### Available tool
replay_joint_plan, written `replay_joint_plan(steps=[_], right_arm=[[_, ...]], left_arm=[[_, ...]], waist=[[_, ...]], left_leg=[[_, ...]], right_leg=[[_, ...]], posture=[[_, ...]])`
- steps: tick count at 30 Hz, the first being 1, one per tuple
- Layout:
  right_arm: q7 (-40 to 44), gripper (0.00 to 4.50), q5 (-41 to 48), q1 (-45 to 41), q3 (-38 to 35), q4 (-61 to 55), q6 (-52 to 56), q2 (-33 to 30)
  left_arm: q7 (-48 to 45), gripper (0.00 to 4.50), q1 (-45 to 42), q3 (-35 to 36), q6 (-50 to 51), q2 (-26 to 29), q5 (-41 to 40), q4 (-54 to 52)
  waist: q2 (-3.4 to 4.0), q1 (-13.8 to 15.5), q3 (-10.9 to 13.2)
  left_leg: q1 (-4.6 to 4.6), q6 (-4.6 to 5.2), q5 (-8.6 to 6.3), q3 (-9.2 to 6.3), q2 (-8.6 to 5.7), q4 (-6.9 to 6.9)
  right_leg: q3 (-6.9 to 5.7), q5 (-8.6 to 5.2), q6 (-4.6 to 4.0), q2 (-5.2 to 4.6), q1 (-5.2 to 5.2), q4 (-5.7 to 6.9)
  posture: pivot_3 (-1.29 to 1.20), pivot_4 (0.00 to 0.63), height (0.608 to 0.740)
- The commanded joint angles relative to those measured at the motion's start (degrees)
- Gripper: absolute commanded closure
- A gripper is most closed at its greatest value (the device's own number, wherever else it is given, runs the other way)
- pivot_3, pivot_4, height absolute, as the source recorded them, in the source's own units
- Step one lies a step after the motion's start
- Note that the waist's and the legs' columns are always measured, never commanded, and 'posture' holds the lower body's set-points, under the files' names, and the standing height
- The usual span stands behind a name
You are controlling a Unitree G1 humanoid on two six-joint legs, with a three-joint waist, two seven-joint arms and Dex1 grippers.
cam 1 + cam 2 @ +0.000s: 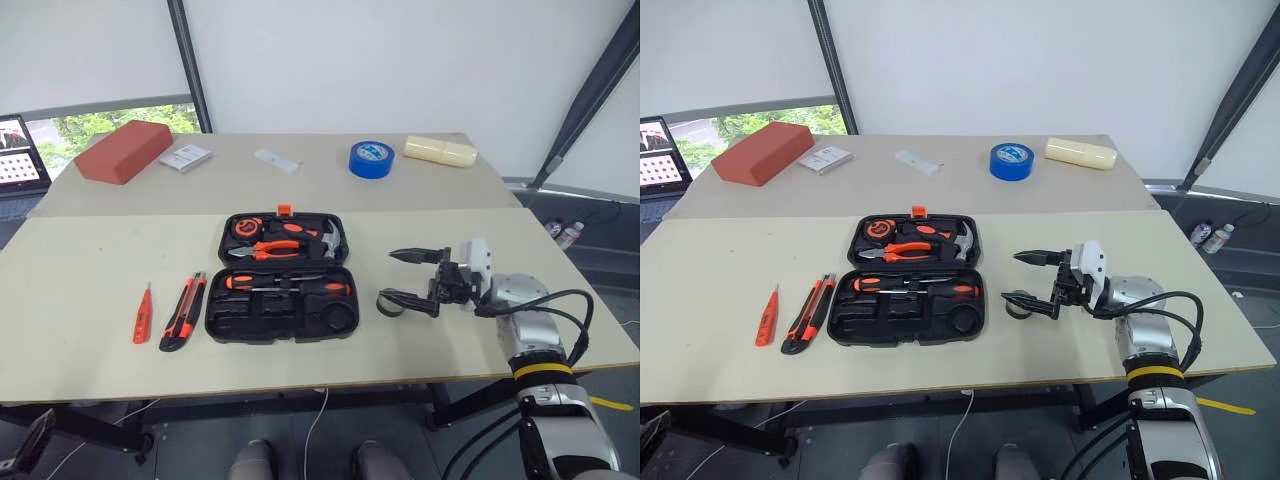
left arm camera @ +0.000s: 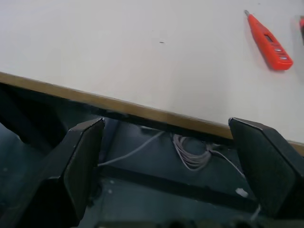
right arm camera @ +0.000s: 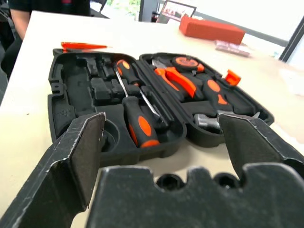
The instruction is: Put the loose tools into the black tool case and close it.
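We see the right gripper (image 1: 401, 276) spread wide at 3 o'clock of the open black tool case (image 1: 281, 318), a small dark tape roll (image 1: 388, 303) under its fingertips. The 2 screwdrivers (image 1: 288, 285) sit inside the case; the utility knife (image 1: 183, 311) and tester pen (image 1: 142, 313) lie at 9 o'clock. The left gripper (image 2: 164, 159) gapes at the table edge (image 2: 142, 113).
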Motion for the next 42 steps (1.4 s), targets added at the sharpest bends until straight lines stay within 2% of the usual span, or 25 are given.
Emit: replay_joint_plan(steps=[1,6,7,9,14,19,20,21,23,24,25,29,31,33,36,39,40,42], right_arm=[[0.8,0.05,2.3,-2.0,0.8,-7.9,1.8,-0.3],[2.3,0.05,4.0,-3.1,3.3,-14.5,7.1,-0.8],[2.5,0.05,4.4,-3.4,3.8,-15.6,8.3,-0.9],[3.0,0.05,4.8,-4.4,4.5,-17.4,9.7,-1.0],[3.9,0.05,5.1,-6.8,5.6,-19.6,12.2,-1.6],[3.3,0.05,5.5,-7.0,5.4,-21.4,14.1,-1.9],[3.2,0.0,5.6,-6.9,5.4,-21.7,14.3,-1.9],[3.1,0.0,5.7,-6.7,5.3,-22.1,14.5,-2.0],[2.8,0.0,5.7,-6.5,5.1,-22.5,14.8,-2.1],[2.8,0.0,5.8,-6.5,5.0,-22.7,14.9,-2.1],[2.7,0.0,5.8,-6.4,5.0,-22.8,15.0,-2.1],[2.5,0.0,5.8,-6.2,4.8,-22.9,14.7,-2.3],[2.3,0.0,5.7,-5.9,4.6,-23.0,14.7,-2.4],[1.7,0.0,6.0,-4.6,3.7,-24.3,15.4,-3.4],[0.7,0.0,6.3,-2.8,2.5,-25.7,16.3,-5.2],[-0.5,0.0,5.2,-0.2,1.8,-25.9,17.9,-8.0],[-0.8,0.0,4.7,0.7,1.7,-25.9,18.0,-8.8],[-2.6,0.0,4.0,2.2,1.6,-26.5,19.3,-9.9]], left_arm=[[10.3,0.0,-6.6,0.6,11.2,7.3,-8.5,-5.2],[24.2,0.0,-19.0,-3.6,25.8,16.5,-14.7,-2.8],[25.4,0.0,-21.5,-5.0,27.7,18.0,-14.6,-1.6],[27.2,0.0,-27.4,-8.2,31.1,19.9,-15.0,1.4],[27.5,0.0,-37.7,-15.6,36.5,21.0,-12.1,7.8],[27.8,0.0,-42.8,-20.8,38.1,18.4,-8.6,10.9],[28.1,0.55,-43.2,-21.4,38.5,18.0,-7.8,11.5],[28.4,0.74,-43.6,-21.6,38.8,17.5,-6.9,12.0],[28.3,1.58,-44.2,-21.8,39.4,16.7,-5.6,12.6],[28.1,1.82,-44.3,-21.7,39.8,16.2,-5.2,12.6],[27.7,2.35,-44.4,-21.7,40.2,15.9,-4.8,12.6],[26.6,3.91,-43.9,-21.0,40.6,14.9,-3.1,12.0],[25.7,4.07,-43.3,-19.9,39.9,15.2,-2.0,11.7],[14.7,4.08,-41.1,-16.0,30.3,18.9,0.6,12.5],[-7.2,4.08,-36.8,-17.6,14.6,25.5,6.3,11.8],[-27.4,4.08,-37.3,-25.4,-2.9,30.9,13.7,13.4],[-33.3,4.08,-38.5,-28.5,-7.7,32.4,15.8,14.3],[-40.8,4.08,-44.6,-35.2,-12.4,33.4,18.4,17.3]], waist=[[0.02,0.1,0.0],[0.01,0.2,0.0],[0.01,0.2,0.0],[0.01,0.3,0.0],[0.0,0.4,0.0],[-0.03,0.9,0.0],[-0.03,1.1,0.0],[-0.03,1.3,0.0],[-0.02,1.6,0.0],[-0.02,1.7,0.0],[-0.02,1.7,0.0],[-0.02,2.0,0.0],[-0.02,2.0,0.0],[-0.03,1.9,0.0],[-0.28,1.7,0.1],[-0.22,2.3,0.1],[-0.19,2.7,0.2],[-0.1,3.2,0.2]], left_leg=[[0.01,0.0,0.0,-0.02,0.0,0.0],[0.03,0.02,0.03,0.0,-0.03,0.06],[0.02,0.04,0.04,0.01,-0.04,0.05],[-0.03,0.06,0.05,0.01,-0.04,-0.02],[-0.04,0.0,0.1,0.0,-0.04,-0.28],[-0.02,-0.16,0.18,0.01,-0.06,-0.49],[-0.01,-0.17,0.19,0.01,-0.06,-0.5],[-0.01,-0.18,0.2,0.01,-0.06,-0.51],[0.01,-0.2,0.2,0.01,-0.07,-0.52],[0.01,-0.22,0.21,0.01,-0.08,-0.52],[0.01,-0.23,0.21,0.01,-0.08,-0.51],[0.02,-0.24,0.22,0.01,-0.14,-0.51],[0.02,-0.24,0.22,0.01,-0.15,-0.5],[0.01,-0.24,0.22,0.01,-0.14,-0.51],[-0.02,-0.29,0.24,0.03,-0.11,-0.65],[-0.02,-0.51,0.32,0.08,-0.13,-0.83],[0.0,-0.52,0.32,0.12,-0.13,-0.86],[0.04,-0.53,0.32,0.18,-0.13,-0.86]], right_leg=[[-0.01,0.01,-0.01,0.01,0.01,0.03],[0.03,0.17,-0.06,0.01,0.14,0.03],[0.04,0.26,-0.18,0.02,0.15,0.03],[0.06,0.46,0.16,0.08,0.22,0.04],[0.07,0.43,0.13,0.15,0.1,0.04],[0.08,0.44,0.12,0.15,0.04,0.02],[0.08,0.44,0.11,0.15,0.05,0.02],[0.08,0.44,0.11,0.15,0.05,0.02],[0.08,0.45,0.11,0.14,0.05,0.03],[0.08,0.45,0.1,0.14,0.06,0.03],[0.08,0.45,0.1,0.14,0.07,0.03],[0.08,0.46,0.12,0.08,0.1,0.02],[0.08,0.46,0.13,0.07,0.11,0.02],[0.09,0.46,0.13,0.08,0.09,0.02],[0.08,0.42,0.05,0.11,-0.03,0.0],[0.02,0.36,-0.07,0.02,-0.07,-0.07],[0.01,0.2,-0.38,-0.02,-0.07,-0.15],[-0.01,0.23,-0.39,-0.07,-0.09,-0.35]], posture=[[0.0,0.15,0.74],[0.0,0.15,0.74],[0.0,0.15,0.74],[0.0,0.15,0.74],[0.0,0.15,0.74],[0.0,0.15,0.74],[0.0,0.15,0.74],[0.0,0.15,0.74],[0.0,0.15,0.74],[0.0,0.15,0.74],[0.0,0.15,0.74],[0.0,0.15,0.74],[0.0,0.15,0.74],[0.0,0.15,0.74],[0.0,0.15,0.74],[0.0,0.15,0.74],[0.0,0.15,0.74],[0.0,0.15,0.74]])
